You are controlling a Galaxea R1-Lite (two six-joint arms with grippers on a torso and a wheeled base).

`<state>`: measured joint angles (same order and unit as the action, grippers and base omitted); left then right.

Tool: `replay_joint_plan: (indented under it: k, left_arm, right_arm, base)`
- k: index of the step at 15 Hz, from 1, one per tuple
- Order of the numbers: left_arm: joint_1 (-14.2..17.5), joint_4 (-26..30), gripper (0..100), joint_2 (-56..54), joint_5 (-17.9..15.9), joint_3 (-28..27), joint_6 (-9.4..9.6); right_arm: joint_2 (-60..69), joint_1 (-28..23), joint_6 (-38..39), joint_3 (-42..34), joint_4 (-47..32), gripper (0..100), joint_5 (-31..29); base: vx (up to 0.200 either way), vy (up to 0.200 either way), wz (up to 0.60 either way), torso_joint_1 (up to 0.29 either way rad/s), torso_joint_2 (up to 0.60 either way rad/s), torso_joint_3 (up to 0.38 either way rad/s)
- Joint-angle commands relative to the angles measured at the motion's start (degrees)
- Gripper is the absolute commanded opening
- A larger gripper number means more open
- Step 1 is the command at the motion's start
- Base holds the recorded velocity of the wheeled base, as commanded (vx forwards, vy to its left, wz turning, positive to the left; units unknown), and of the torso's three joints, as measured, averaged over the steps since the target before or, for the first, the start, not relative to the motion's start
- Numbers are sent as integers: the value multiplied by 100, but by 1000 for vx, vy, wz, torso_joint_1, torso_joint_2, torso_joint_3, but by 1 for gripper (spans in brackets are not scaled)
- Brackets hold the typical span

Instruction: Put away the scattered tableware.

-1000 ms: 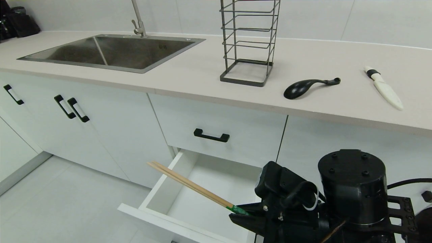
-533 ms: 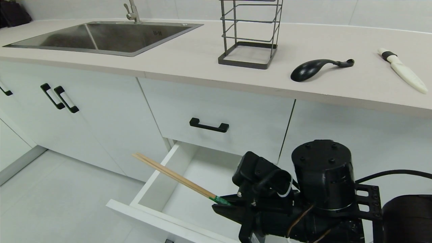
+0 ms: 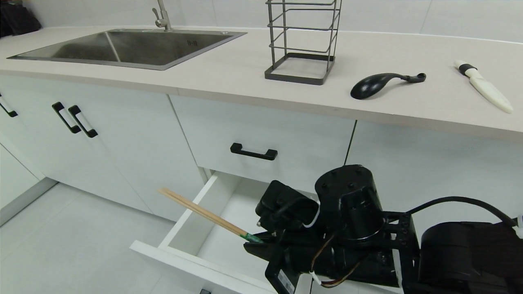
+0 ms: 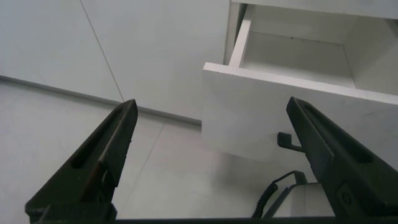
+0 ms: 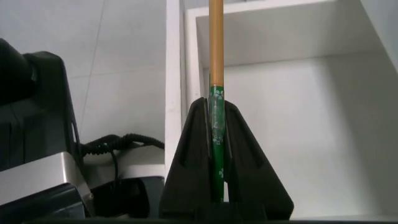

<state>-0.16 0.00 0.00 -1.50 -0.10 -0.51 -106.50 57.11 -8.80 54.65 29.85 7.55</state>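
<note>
Clamping the chopsticks (image 3: pixel 204 212) by their green ends, the right gripper (image 3: pixel 255 241) holds them over the open drawer (image 3: pixel 192 261) just beneath, not yet released. The left gripper (image 4: pixel 211 102) gapes empty near the drawer front; spoon (image 3: pixel 369 85) and knife (image 3: pixel 484 86) wait on the counter (image 3: pixel 245 81) above.

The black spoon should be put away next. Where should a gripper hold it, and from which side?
Probably at the middle of the handle, coming from above. The black spoon lies on the countertop with its bowl flat, but the handle arches up off the surface, so jaws could close across it from both sides.
</note>
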Motion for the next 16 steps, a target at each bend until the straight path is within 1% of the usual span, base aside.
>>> replay_joint_plan:
  k: [1, 2, 5, 7, 10, 12, 14, 16]
  left_arm:
    - [-2, 0, 100, 0, 1, 1, -2]
    - [7, 0, 100, 0, 1, 1, -2]
    - [-2, 0, 100, 0, 1, 1, -2]
    - [-2, 0, 100, 0, 1, 1, -2]
    - [-2, 0, 100, 0, 1, 1, -2]
    - [7, 0, 100, 0, 1, 1, -2]
    - [7, 0, 100, 0, 1, 1, -2]
    - [-2, 0, 100, 0, 1, 1, -2]
  right_arm:
    - [-134, 2, 28, 54, -6, 0, -69]
    - [-319, 2, 124, 72, -6, 0, -403]
    - [-706, -34, 177, 415, -94, 0, -711]
    - [-908, -34, 230, 749, -428, 0, -1036]
    - [-987, -34, 397, 784, -498, 0, -1238]
    - [-987, -34, 476, 784, -498, 0, -1493]
    - [-1040, -42, 678, 793, -560, 0, -1897]
    - [-1128, -42, 722, 889, -648, 0, -2073]
  base:
    - [0, 0, 0, 0, 0, 0]
    - [0, 0, 0, 0, 0, 0]
    - [0, 0, 0, 0, 0, 0]
    - [0, 0, 0, 0, 0, 0]
    - [0, 0, 0, 0, 0, 0]
    - [0, 0, 0, 0, 0, 0]
    - [0, 0, 0, 0, 0, 0]
    - [0, 0, 0, 0, 0, 0]
